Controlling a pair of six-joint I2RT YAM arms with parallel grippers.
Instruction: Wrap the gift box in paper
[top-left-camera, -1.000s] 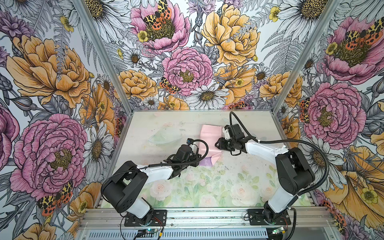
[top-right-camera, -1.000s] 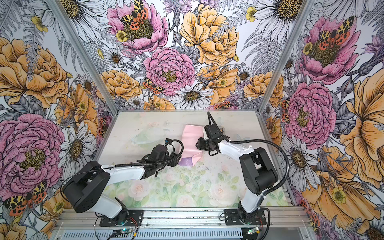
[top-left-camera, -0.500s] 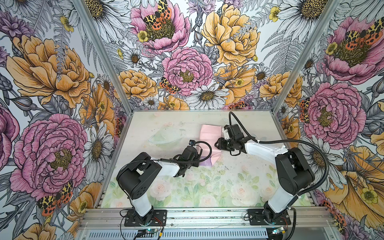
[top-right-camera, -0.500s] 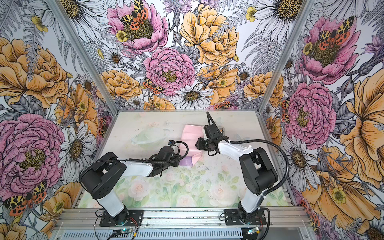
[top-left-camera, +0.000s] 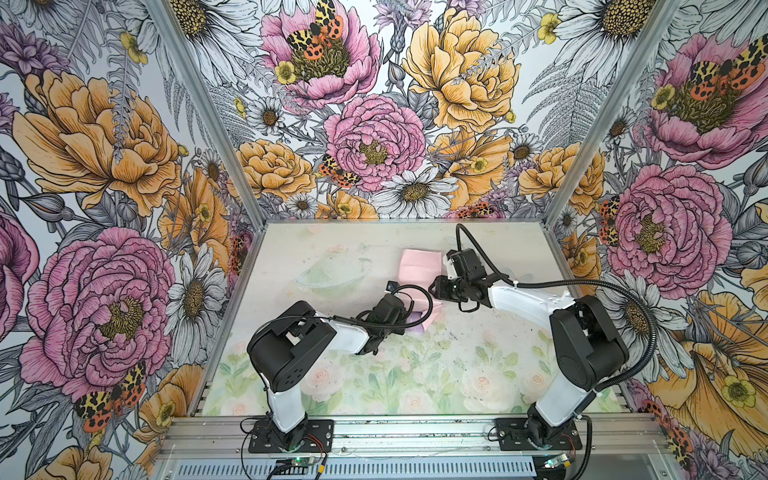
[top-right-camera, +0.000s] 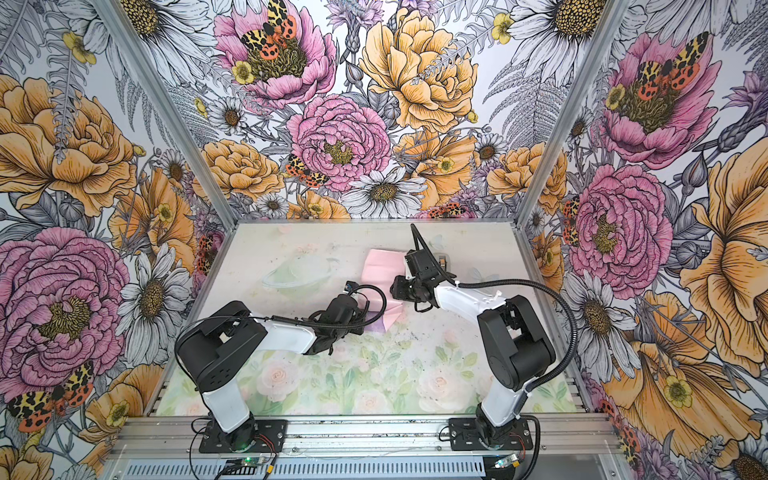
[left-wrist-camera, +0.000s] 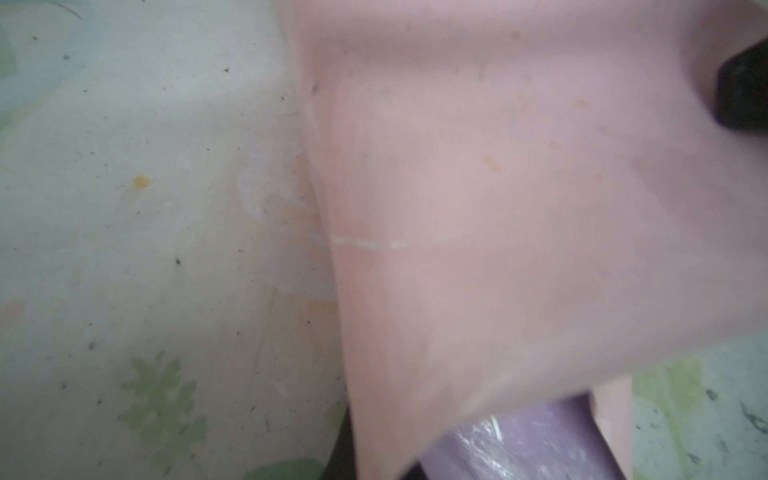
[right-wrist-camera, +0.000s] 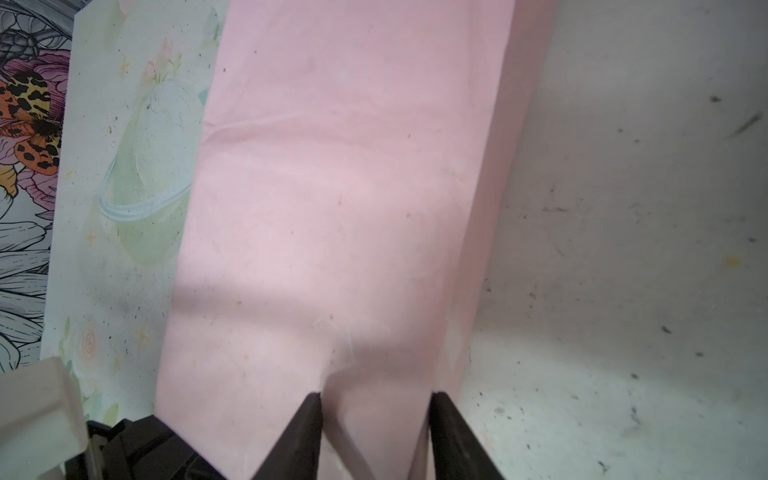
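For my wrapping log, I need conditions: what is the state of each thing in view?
paper: folded, pink face up, near end lifted.
left end effector: shut on the paper's edge.
right end effector: jaws apart, touching the paper.
gift box: not visible.

No text, label, brand, number or sign is readable on the paper (top-left-camera: 419, 269), table (top-left-camera: 332, 245) or walls (top-left-camera: 124, 166).
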